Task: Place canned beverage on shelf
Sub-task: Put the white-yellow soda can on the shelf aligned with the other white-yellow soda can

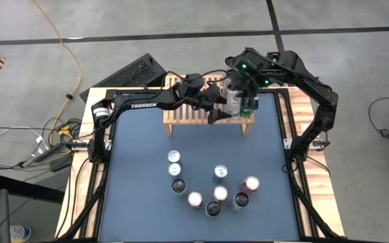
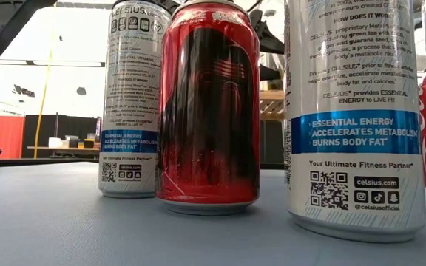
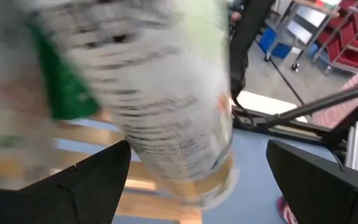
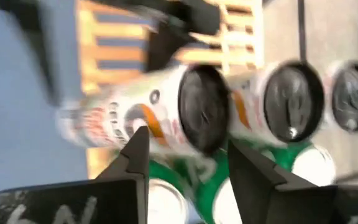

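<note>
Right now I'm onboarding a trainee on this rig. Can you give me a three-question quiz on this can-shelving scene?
1. True or false: the left fingers are clamped on a can.
2. The cans standing on the shelf are at its: A) left end, B) right end, C) middle.
3. Which arm has its open fingers around the tilted white can over the shelf?
Key: 1 false, they stand wide apart beside it; 2 B; 3 the left gripper, as far as the wrist views show.
</note>
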### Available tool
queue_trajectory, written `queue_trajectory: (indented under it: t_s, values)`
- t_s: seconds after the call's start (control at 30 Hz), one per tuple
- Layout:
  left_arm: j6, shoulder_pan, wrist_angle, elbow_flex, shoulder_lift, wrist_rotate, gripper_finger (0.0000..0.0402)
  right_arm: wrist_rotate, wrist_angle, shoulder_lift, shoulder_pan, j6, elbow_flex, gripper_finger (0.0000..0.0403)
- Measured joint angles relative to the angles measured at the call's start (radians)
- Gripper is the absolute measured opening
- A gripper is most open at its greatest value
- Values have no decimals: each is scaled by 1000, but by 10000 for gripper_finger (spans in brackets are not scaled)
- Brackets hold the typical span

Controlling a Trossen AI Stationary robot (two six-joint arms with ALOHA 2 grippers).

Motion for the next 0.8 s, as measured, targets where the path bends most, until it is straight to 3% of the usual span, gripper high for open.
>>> queue_trajectory:
  t_s: [0.23, 0.57, 0.8]
  values:
    - [11, 1, -33, 0, 0, -5, 361, -34, 0, 1, 2, -2, -1, 118]
    - [7, 1, -74, 0, -6, -9, 361, -53, -3, -26, 19, 39, -1, 114]
    - [36, 0, -177, 0, -46, -12, 361, -185, -3, -124, 101, 180, -1, 114]
